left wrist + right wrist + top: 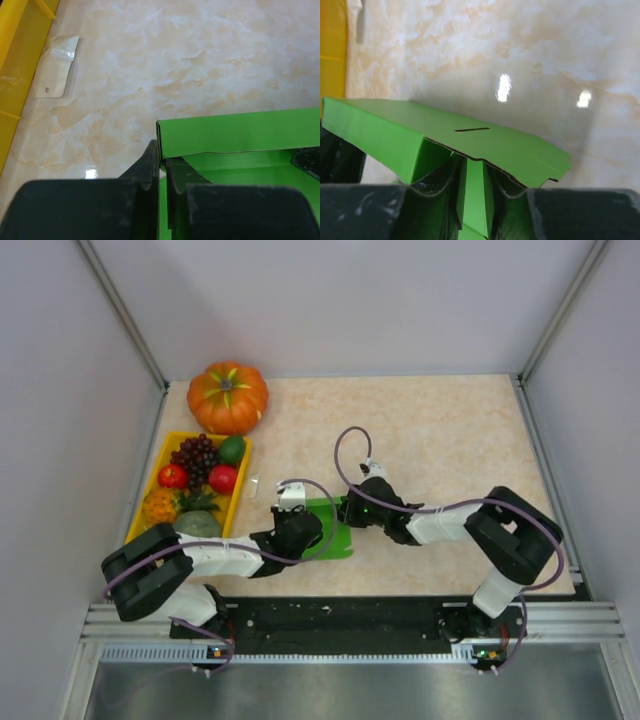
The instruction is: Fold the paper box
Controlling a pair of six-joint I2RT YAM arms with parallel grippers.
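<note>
- The paper box [338, 538] sits in the lower middle of the top view, on the worktop [450, 430], with one long panel folded over so it stands partly raised
- My left fingers [161, 161] are pressed together on a thin upright edge of the green card, at its left corner, low in the left wrist view
- My right fingers [475, 180] are slightly parted at the edge of the slotted top panel, bottom centre of the right wrist view
- At the left of the top view I see the yellow tray [241, 488] holding fruit [200, 475], the pumpkin [228, 397] above it, and a small clear bag [57, 65] just beside the tray
</note>
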